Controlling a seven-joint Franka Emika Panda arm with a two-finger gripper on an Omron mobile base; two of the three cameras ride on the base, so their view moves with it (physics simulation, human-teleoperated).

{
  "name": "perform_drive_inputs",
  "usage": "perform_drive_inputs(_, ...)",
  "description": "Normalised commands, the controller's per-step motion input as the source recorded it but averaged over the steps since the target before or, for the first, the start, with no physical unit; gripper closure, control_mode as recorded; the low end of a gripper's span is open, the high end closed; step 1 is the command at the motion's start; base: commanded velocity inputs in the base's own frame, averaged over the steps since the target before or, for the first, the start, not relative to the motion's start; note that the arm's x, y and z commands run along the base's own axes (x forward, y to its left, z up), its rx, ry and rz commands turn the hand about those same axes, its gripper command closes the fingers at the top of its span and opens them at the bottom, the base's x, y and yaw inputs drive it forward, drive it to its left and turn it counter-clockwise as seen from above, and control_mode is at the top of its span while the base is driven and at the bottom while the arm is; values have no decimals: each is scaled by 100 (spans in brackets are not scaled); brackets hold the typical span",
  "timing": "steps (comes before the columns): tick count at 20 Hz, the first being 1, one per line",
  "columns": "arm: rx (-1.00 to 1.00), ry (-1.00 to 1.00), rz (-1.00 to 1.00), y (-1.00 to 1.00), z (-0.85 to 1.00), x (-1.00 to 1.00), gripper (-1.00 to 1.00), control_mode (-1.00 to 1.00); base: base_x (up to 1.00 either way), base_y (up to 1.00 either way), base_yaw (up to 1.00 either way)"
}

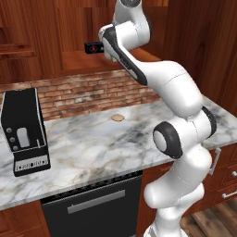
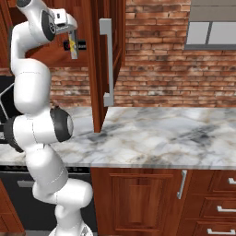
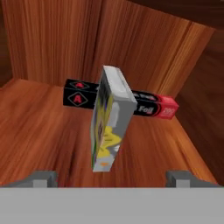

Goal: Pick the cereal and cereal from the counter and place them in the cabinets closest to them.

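Observation:
A pale grey cereal (image 3: 109,122) box with a yellow picture stands upright on the wooden shelf (image 3: 39,127) inside the dark red-brown cabinets. My gripper (image 3: 113,177) is open just in front of it. Its two fingertips (image 3: 43,177) are spread wide on either side of the box's lower end, apart from it. From the right base view the cereal (image 2: 73,46) shows just below the gripper (image 2: 72,36), high up inside the cabinet. The veined marble counter (image 1: 92,143) lies below.
A long black-and-red foil box (image 3: 151,107) lies across the shelf behind the cereal. The open cabinet door (image 2: 97,69) with its silver handle hangs right of the arm. A black appliance (image 1: 25,132) and a small tan disc (image 1: 118,117) sit on the counter.

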Motion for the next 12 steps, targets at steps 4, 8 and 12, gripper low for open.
perform_drive_inputs(4, 0, -13, 0, -8, -54, -100, -100, -100, 0, 0, 0)
perform_drive_inputs(8, 0, -18, 0, -24, -63, -100, -100, -100, 0, 0, 0)
perform_drive_inputs(12, 7, -17, 0, -29, -34, -100, -100, -100, 0, 0, 0)
